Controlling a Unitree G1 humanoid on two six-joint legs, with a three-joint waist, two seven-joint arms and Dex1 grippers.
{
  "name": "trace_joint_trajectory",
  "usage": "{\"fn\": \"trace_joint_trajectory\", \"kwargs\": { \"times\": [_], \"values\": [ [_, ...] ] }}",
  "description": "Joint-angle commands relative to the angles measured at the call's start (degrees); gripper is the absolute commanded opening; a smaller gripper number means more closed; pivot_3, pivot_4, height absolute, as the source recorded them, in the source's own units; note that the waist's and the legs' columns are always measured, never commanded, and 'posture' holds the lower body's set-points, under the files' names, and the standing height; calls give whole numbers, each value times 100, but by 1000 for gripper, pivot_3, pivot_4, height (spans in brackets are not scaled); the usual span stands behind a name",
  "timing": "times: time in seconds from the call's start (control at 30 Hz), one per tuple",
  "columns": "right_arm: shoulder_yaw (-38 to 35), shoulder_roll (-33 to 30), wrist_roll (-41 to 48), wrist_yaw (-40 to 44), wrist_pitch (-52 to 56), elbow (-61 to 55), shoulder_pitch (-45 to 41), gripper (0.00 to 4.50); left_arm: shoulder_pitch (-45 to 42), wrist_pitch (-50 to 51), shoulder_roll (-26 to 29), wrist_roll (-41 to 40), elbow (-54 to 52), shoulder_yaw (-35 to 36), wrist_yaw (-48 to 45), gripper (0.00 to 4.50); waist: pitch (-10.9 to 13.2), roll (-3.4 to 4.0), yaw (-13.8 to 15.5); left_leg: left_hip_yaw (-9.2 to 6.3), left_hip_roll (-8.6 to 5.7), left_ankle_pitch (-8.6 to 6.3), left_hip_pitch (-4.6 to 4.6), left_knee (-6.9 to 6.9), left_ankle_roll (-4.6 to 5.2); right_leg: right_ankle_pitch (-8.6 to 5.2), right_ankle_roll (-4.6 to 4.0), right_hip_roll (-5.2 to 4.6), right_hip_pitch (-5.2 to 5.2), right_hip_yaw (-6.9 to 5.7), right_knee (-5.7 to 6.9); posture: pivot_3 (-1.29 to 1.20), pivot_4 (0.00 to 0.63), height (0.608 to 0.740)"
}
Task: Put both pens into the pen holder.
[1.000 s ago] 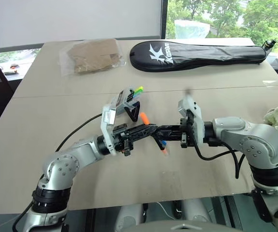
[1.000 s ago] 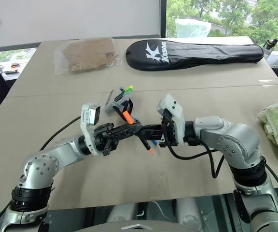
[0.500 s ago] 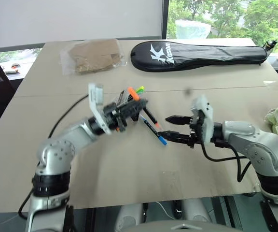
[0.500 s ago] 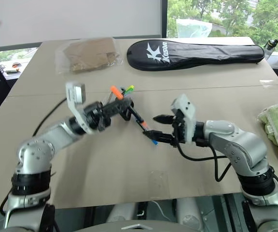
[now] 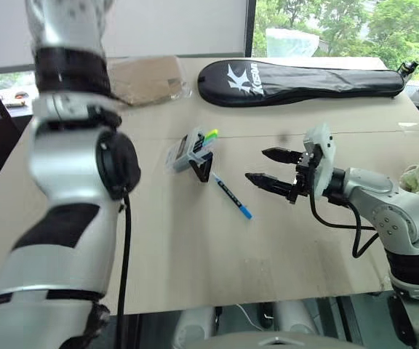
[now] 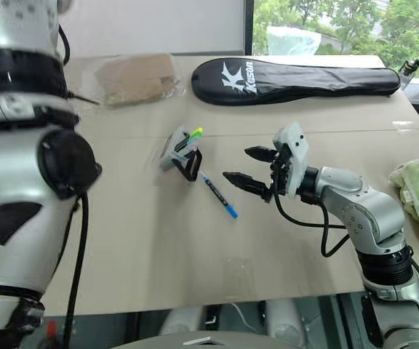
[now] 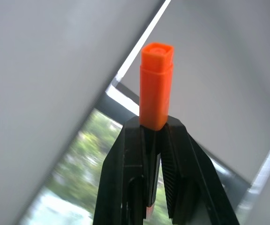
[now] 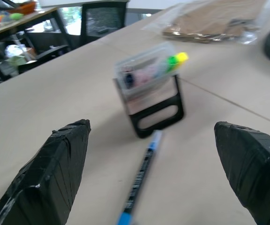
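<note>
Beige desk (image 5: pixel 195 276): mid-desk pen holder (image 5: pixel 190 150) contains neither pen; blue-capped pen (image 5: pixel 231 195) lies beside it, right gripper (image 5: pixel 268 166) spread empty, left gripper (image 7: pixel 151 154) clamping orange marker (image 7: pixel 155 86).

table (image 5: pixel 195 254) | pen holder (image 5: pixel 192 149) | blue-capped pen (image 5: pixel 231 195) | racket case (image 5: pixel 300 75) | cardboard bag (image 5: pixel 148 80)

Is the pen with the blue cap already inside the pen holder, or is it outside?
Outside. The blue-capped pen lies flat on the table, beside the pen holder.

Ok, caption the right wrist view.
Open right pincer faces the blue-capped pen lying before the pen holder.
</note>
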Motion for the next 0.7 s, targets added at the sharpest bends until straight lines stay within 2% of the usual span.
{"fn": "trace_joint_trajectory", "kwargs": {
  "times": [0.03,0.1,0.17,0.23,0.33,0.43,0.53,0.63,0.7],
  "values": [
    [-74,79,-26,-106,-185,-231,-36,4462,686,-626,-310,1312,-421,-977,-916,0,-1,2,39,1,3,2,-9,2,-5,-1,1,0,-6,-4,4,0,150,740],
    [-106,121,-41,-206,-188,-293,33,4462,1227,-597,-362,1692,-1091,-1218,-1026,0,0,1,69,3,5,5,-24,3,-9,-3,4,-5,-15,-16,12,0,150,740],
    [-134,129,-79,-320,-188,-415,188,4462,1983,-101,-133,2227,-2340,-1605,-1010,0,1,-1,33,-3,9,6,-74,12,-10,-1,5,-7,-59,-23,27,0,150,740],
    [-178,148,-56,-441,-159,-555,337,4462,2644,1011,246,2134,-3740,-1795,-1398,0,3,-4,-101,-11,9,7,-131,25,-12,10,16,-8,-124,2,48,0,150,740],
    [-207,132,-68,-532,-152,-643,496,4462,2950,2858,993,1474,-4884,-1794,-2321,0,8,-4,-174,-10,21,8,-134,23,-14,9,18,-8,-128,9,35,0,150,740],
    [-171,130,-139,-575,-198,-599,550,4462,2785,4459,1625,1113,-5162,-1854,-2928,0,7,-3,-205,-11,24,7,-123,17,-13,7,21,-8,-120,10,32,0,150,740],
    [-109,172,-227,-603,-278,-523,544,4462,2549,5321,1989,922,-5170,-1997,-3478,0,7,-4,-168,-16,18,4,-110,18,-7,5,22,-8,-115,10,31,0,150,740],
    [-18,296,-313,-662,-379,-487,571,4462,2399,5615,2535,1028,-5357,-2624,-4453,0,7,-5,-134,-19,19,-6,-105,36,13,6,21,2,-109,10,43,0,150,740],
    [40,361,-382,-681,-422,-473,587,4462,2353,5549,2635,1100,-5378,-2787,-4797,0,7,-5,-109,-17,20,-6,-99,46,15,6,20,4,-107,14,64,0,150,740]
  ]
}}
